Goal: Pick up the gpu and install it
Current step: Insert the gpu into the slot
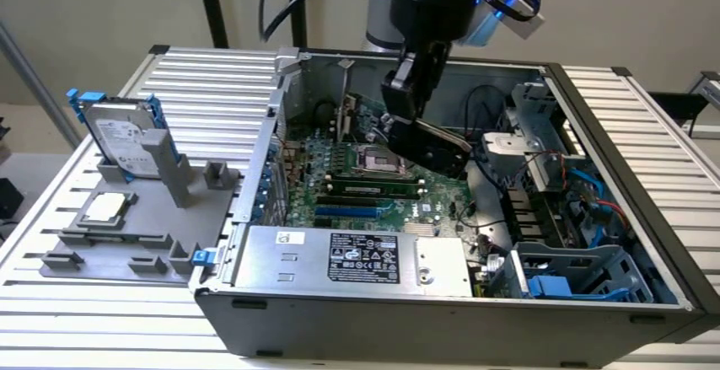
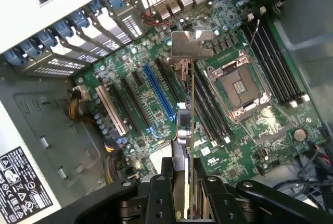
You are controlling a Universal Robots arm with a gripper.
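The gpu (image 1: 431, 147) hangs inside the open computer case (image 1: 450, 319), above the green motherboard (image 1: 372, 186), with my gripper (image 1: 407, 92) shut on it. In the wrist view the gpu (image 2: 186, 125) shows edge-on, its silver end bracket (image 2: 190, 44) at the far end, clamped between my gripper's (image 2: 186, 185) black fingers (image 2: 166, 182). The card hovers over the area between the blue expansion slot (image 2: 158, 96) and the empty CPU socket (image 2: 239, 86), apart from the board. The blue slot (image 1: 351, 211) lies toward the case rear.
On the grey stand at the exterior view's left stand a silver hard drive with blue rails (image 1: 121, 138) and a small silver CPU chip (image 1: 104, 208). The power supply (image 1: 349, 256), a blue drive cage (image 1: 574, 277), cables (image 1: 585, 193) and rear slot covers (image 2: 78, 31) crowd the case.
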